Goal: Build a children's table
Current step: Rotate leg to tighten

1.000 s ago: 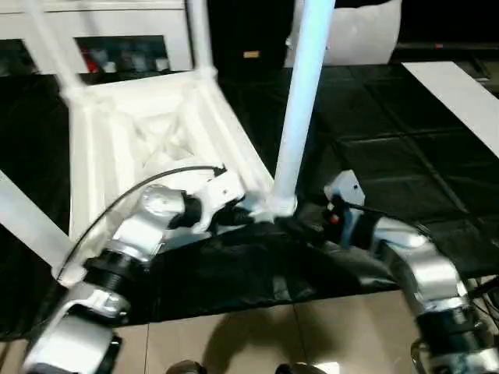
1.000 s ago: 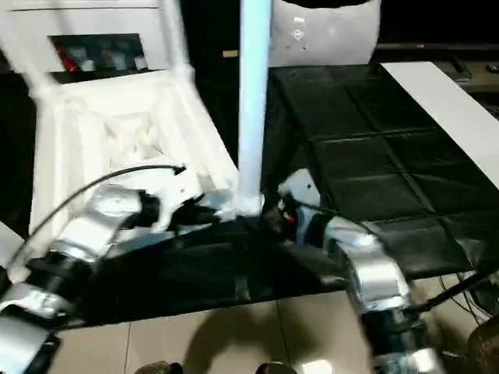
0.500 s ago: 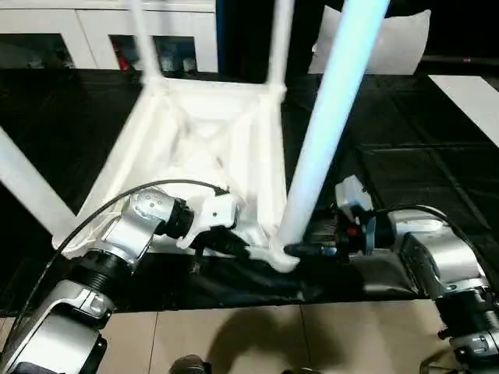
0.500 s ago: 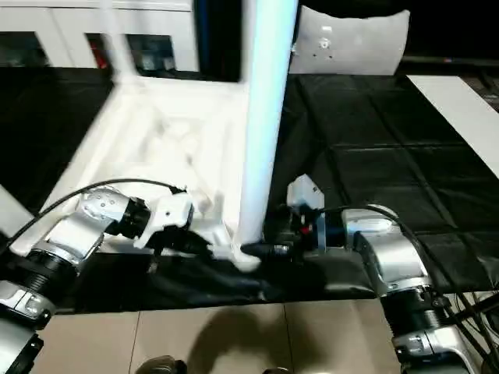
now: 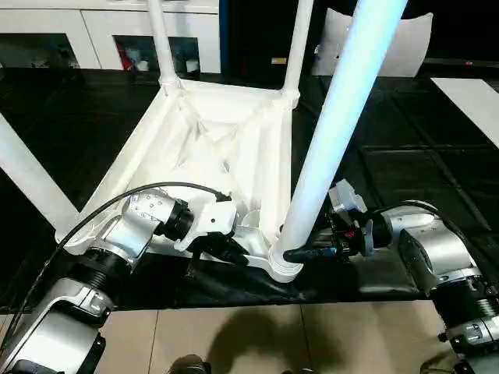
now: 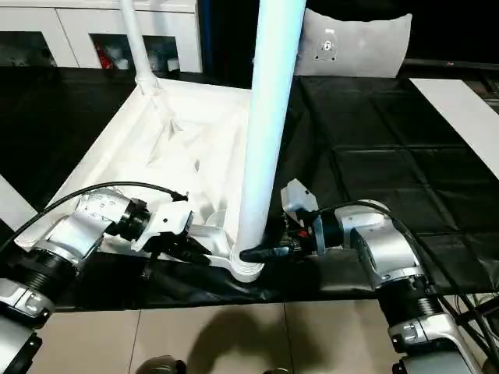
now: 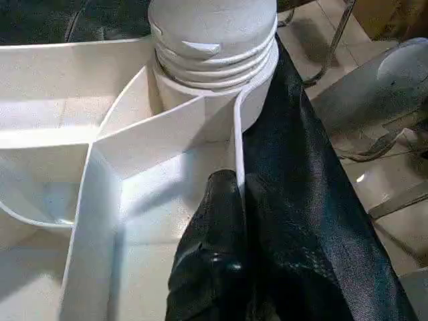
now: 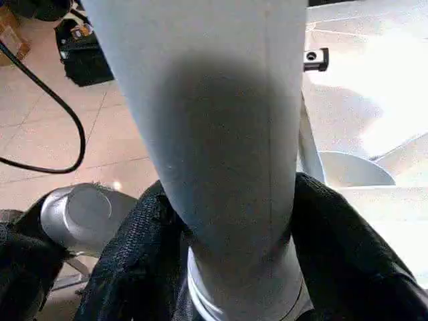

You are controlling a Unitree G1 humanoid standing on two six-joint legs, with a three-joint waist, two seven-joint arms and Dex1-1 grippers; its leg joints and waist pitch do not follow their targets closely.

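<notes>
Nearest corner: right gripper (image 5: 300, 253) has both black fingers clamped round the base of a long white cylindrical tube leg (image 5: 331, 136), which stands up, leaning slightly right, in its round socket. Left gripper (image 7: 231, 200) pinched shut on the white ribbed plastic rectangular tabletop (image 5: 210, 140) rim wall, underside up on black cloth (image 5: 405, 156). Two more legs (image 5: 160, 39) rise at far corners.
</notes>
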